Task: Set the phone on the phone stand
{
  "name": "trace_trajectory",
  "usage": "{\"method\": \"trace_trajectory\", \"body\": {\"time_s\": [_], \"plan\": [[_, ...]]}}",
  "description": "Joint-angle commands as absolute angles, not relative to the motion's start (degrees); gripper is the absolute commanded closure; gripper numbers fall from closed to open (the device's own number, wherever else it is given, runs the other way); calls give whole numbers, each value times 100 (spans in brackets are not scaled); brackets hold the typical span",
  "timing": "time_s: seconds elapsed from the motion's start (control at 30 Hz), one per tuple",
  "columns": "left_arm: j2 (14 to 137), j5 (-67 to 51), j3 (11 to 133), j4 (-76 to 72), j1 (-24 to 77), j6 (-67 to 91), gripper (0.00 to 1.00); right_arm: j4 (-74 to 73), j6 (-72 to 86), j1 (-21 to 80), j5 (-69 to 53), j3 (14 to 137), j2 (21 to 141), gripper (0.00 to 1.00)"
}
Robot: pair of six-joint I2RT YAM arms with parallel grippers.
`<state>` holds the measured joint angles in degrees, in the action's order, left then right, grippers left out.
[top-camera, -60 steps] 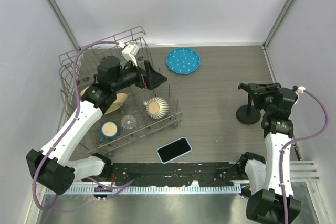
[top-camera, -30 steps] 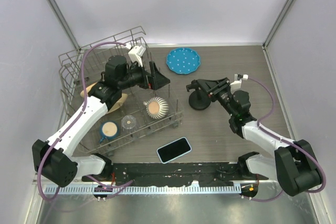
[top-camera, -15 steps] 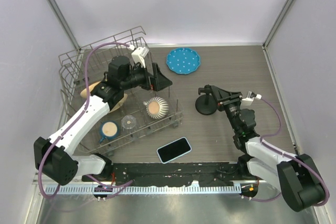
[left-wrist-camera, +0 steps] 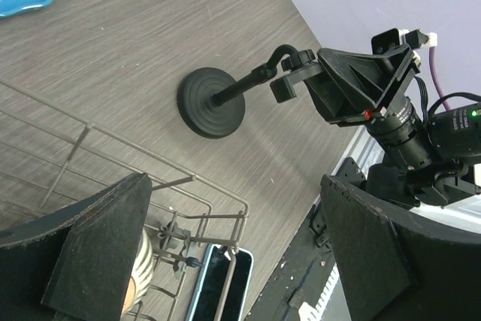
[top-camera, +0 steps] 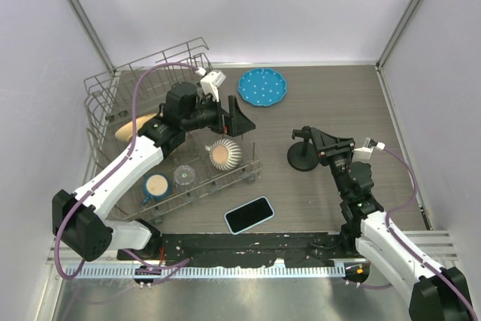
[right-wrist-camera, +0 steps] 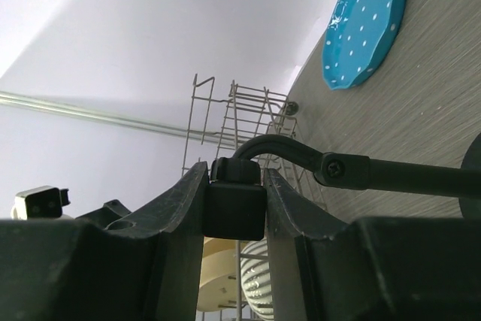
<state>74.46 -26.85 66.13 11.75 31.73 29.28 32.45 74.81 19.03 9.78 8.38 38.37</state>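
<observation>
— Where's the phone (top-camera: 249, 215)?
— Flat on the worktop (top-camera: 331, 103), screen up, just in front of the wire rack (top-camera: 106, 84) and apart from the phone stand (top-camera: 302, 158)
— And the tools?
— Right tool (top-camera: 307, 136) is clamped on the cradle at the stand's top. Left tool (top-camera: 236, 119) hangs over the rack's right edge, fingers spread wide, holding nothing

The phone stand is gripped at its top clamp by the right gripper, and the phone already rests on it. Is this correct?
Not quite. The phone stand is gripped at its top clamp by the right gripper, but the phone lies flat on the table, apart from the stand. The top view shows it.
</observation>
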Motion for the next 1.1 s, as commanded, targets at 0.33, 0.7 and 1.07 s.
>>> {"method": "trace_trajectory", "body": {"time_s": [0.33, 0.7, 1.07], "plan": [[7462, -2698, 6908, 1266, 3401, 2742, 0, 4093, 6547, 1907, 168, 1273, 4955, 99], [7427, -2505, 6899, 1301, 3410, 2654, 0, 6099, 7514, 2083, -440, 2206, 6740, 99], [7427, -2470, 6908, 1345, 3410, 2619, 0, 7629, 8139, 1917, -387, 1689, 7805, 99]]}}
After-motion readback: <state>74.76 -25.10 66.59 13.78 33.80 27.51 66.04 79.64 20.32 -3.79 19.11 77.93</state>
